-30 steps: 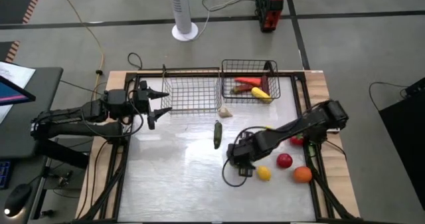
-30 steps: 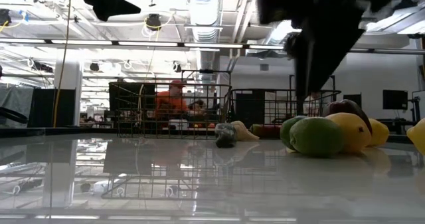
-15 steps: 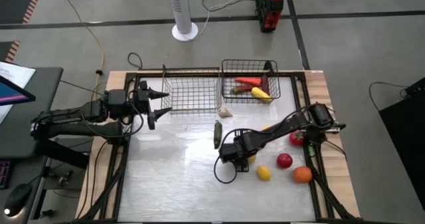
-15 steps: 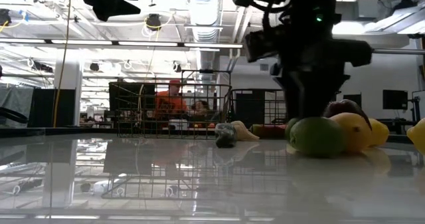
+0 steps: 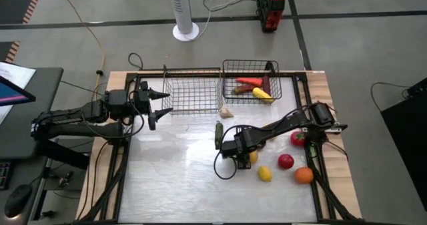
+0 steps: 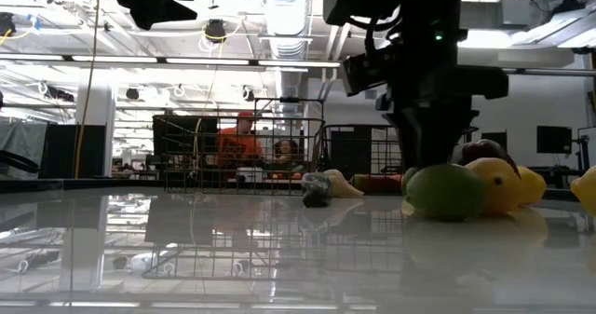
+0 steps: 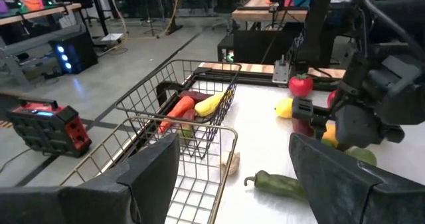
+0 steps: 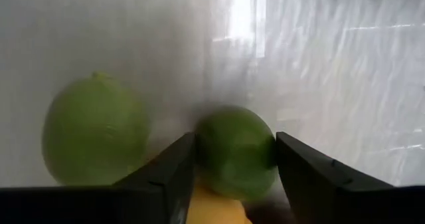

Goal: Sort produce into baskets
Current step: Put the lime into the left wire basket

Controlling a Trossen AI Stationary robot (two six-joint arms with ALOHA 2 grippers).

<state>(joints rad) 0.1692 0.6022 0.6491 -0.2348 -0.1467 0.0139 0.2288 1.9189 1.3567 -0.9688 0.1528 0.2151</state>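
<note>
Item in hand: a round green fruit (image 8: pixel 236 151) on the worktop (image 5: pixel 173 178), flanked on both sides by the fingers of the right gripper (image 8: pixel 236 161).
Right gripper state: the fingers are set against the fruit's sides; a firm pinch cannot yet be confirmed.
Neighbours: a second green fruit (image 8: pixel 96 131) is seen just beside it, and something yellow touching it.
Handling: judged light, hard and smooth, so prone to roll or squirt out; best held across its widest part.
Left gripper (image 5: pixel 155 105): held spread and empty beside the silver basket (image 5: pixel 192 91).
Silver basket: nothing can be seen inside.
Dark basket (image 5: pixel 251 82): long red pieces and a yellow one (image 5: pixel 261 94) lie inside.
Loose produce: a dark green pepper (image 5: pixel 218 133) and red, yellow and orange rounds lie on the worktop.
</note>
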